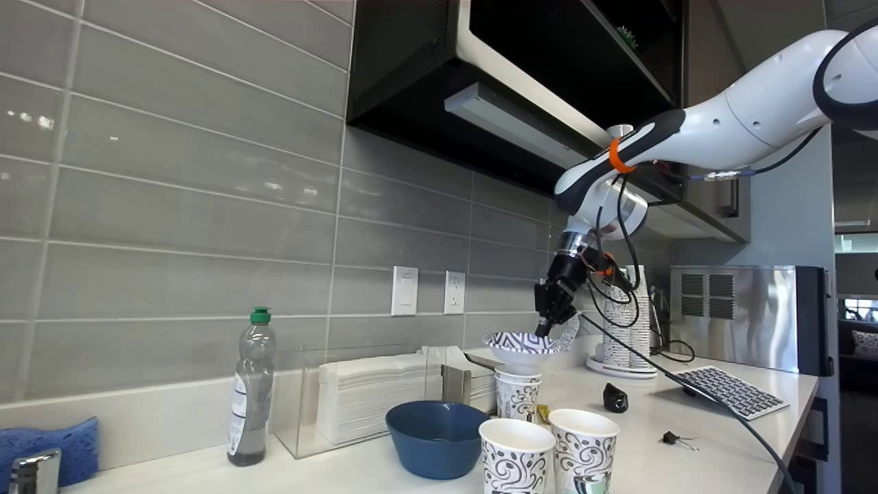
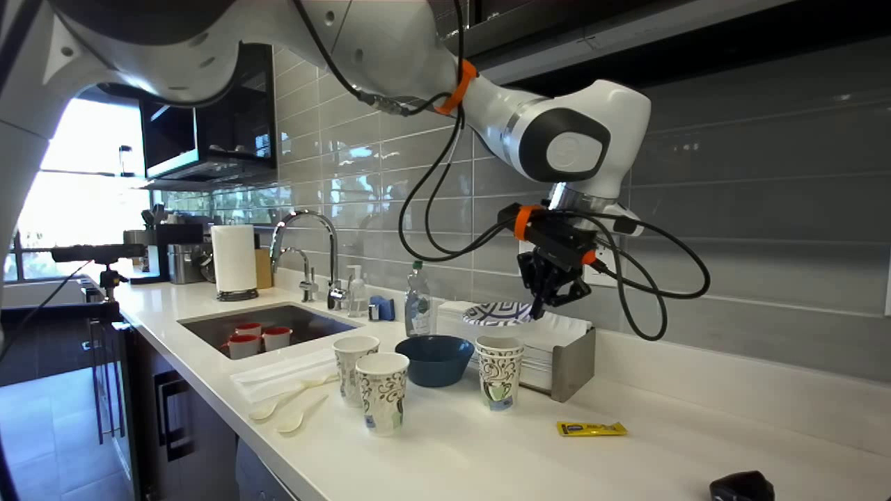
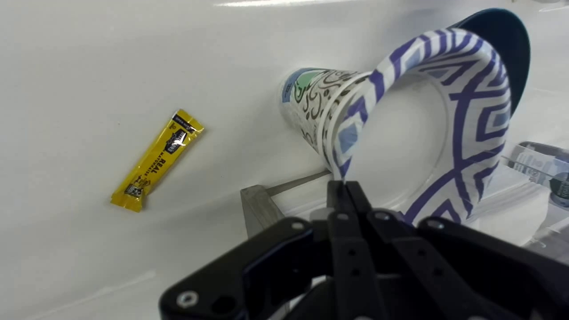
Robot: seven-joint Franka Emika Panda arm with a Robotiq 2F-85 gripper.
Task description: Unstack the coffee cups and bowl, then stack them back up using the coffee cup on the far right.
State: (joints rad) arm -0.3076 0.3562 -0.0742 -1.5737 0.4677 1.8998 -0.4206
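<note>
In an exterior view, three mugs [image 2: 276,339] with red interiors stood in the sink [image 2: 306,320] at far left. Two spoons [image 2: 291,423] lay next, near the front edge of the counter [image 2: 487,459]. The left cup [image 2: 347,369] and the front cup [image 2: 382,398] followed, both upright; each carried a dark swirl print. Contact between the two could not be determined. The bottle [image 2: 418,307] stood farther back; its label lettering was too small to read. The blue bowl [image 2: 436,365] stood just right of the two cups.

The nested cups [image 2: 499,379] stood upright to the right of the blue bowl, rightmost of the cups. Their print included a green cup motif; lettering on the blue patch below it was illegible. The gripper [image 3: 346,186] was clenched on the rim of the paper bowl [image 2: 498,314] and held it, hollow side up, over the nested cups. Contact between its base and the upper cup could not be determined. Behind these, napkins [image 2: 565,325] stood in a holder [image 2: 576,367].

The yellow packet [image 3: 155,162] lay farther right. Its face read "REAL MAYONNAISE" and its dark end band "OPEN HERE"; the brand badge was not fully legible. A black object [image 2: 742,486], partly out of view, lay at far right.
</note>
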